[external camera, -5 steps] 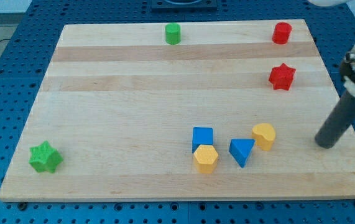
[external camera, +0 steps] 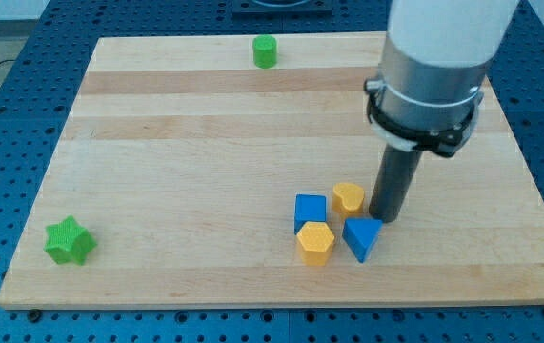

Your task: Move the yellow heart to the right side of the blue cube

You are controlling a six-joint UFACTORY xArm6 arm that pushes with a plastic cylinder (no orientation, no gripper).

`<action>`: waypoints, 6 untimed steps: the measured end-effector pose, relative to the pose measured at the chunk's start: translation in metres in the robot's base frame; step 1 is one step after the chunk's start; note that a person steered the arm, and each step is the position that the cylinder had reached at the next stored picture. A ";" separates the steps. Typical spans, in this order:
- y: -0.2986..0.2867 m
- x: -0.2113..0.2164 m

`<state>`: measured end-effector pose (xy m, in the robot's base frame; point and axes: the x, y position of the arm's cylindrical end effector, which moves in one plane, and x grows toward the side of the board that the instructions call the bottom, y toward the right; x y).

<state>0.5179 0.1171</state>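
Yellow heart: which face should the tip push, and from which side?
Keep pushing its right face, coming from the view's right: my tip sits just right of the yellow heart, which is now close beside the blue cube.

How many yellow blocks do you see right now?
2: the yellow heart right of the blue cube, beside my tip; the yellow hexagon below the cube. The arm may hide others.

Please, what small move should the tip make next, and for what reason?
Probably one short push toward the view's left. My tip stands just right of the yellow heart, which lies close beside the blue cube on its right, slightly higher in the view. A small gap still seems to remain. The blue triangular block lies just below the tip.
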 end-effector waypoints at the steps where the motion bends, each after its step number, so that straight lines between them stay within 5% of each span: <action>1: -0.002 -0.027; 4: -0.034 0.001; 6: 0.025 0.002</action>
